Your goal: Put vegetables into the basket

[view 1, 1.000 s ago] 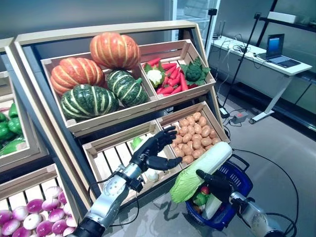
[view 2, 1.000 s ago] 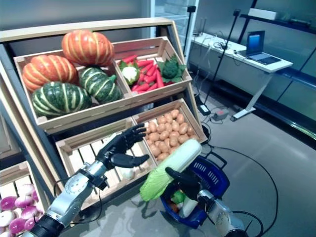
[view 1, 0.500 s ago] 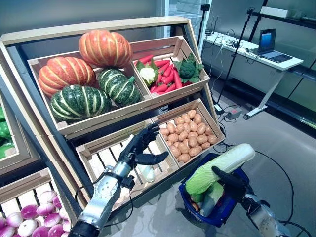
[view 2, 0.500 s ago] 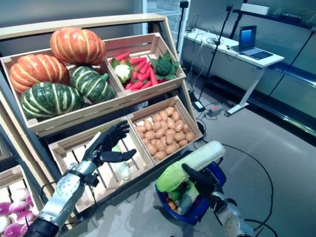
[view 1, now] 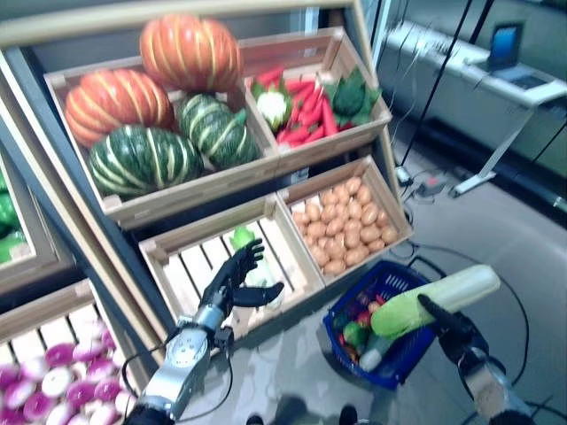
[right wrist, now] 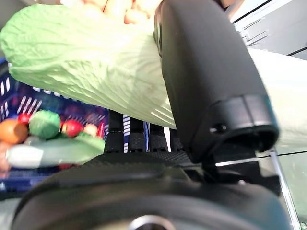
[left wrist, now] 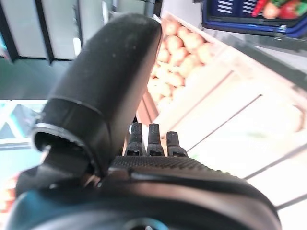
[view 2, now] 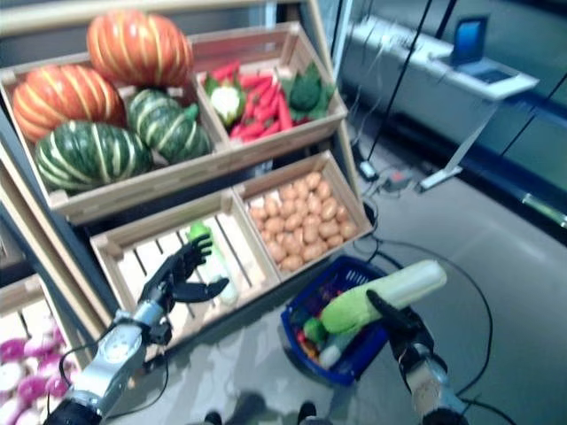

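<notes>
Right eye view, lower right: right hand [view 2: 394, 317] clamps a napa cabbage [view 2: 383, 294] above the blue basket [view 2: 312, 309]. Left hand [view 2: 182, 274] relaxed, empty. Next I'd guess: lower, let go.

No readable text anywhere right now: no labels, numbers or signs can be made out on the wooden crates [view 1: 266, 173], on the blue basket [view 1: 403, 370], or on the laptop [view 1: 507, 44] in the background, whose screen shows only a blur of blue.
</notes>
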